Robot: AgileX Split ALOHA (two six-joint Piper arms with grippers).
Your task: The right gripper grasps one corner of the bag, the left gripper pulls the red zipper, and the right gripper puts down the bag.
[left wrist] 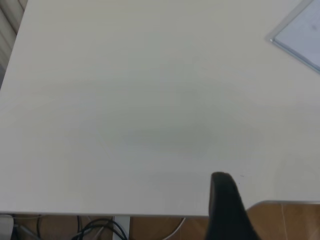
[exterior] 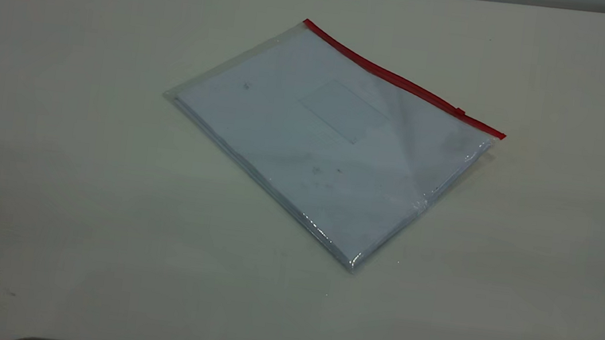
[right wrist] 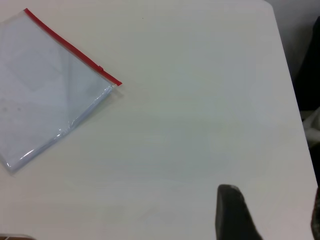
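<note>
Tabletop [exterior: 74, 194]: plain white surface filling the exterior view; its front edge shows in the left wrist view, with brown floor and dark cables beyond it, and its far edge and one rounded corner show in the right wrist view

Bag [exterior: 329, 138]: clear plastic pouch lying flat on the tabletop, a little right of centre in the exterior view and turned at a slant, so one corner points toward the camera; nothing touches it; only one clear corner of it [left wrist: 300, 37] enters the left wrist view, while most of it [right wrist: 50, 95] shows in the right wrist view

Paper [exterior: 311, 148]: white sheets inside the bag, seen through the plastic, with a faint rectangular outline near the middle

Zipper [exterior: 400, 80]: thin red strip along the bag's far long edge, running from the far corner down to the right-hand corner; its small slider [exterior: 460, 112] sits close to the right-hand end; the strip [right wrist: 70, 45] and slider [right wrist: 100, 68] also show in the right wrist view

Left claw [left wrist: 227, 207]: only one dark finger shows, above the tabletop's front edge, well apart from the bag; spread or pressed together cannot be told

Right claw [right wrist: 235, 212]: two dark fingers show, one over bare tabletop and one at the view's right edge, well apart from the bag's zipper corner; it is partly open
</note>
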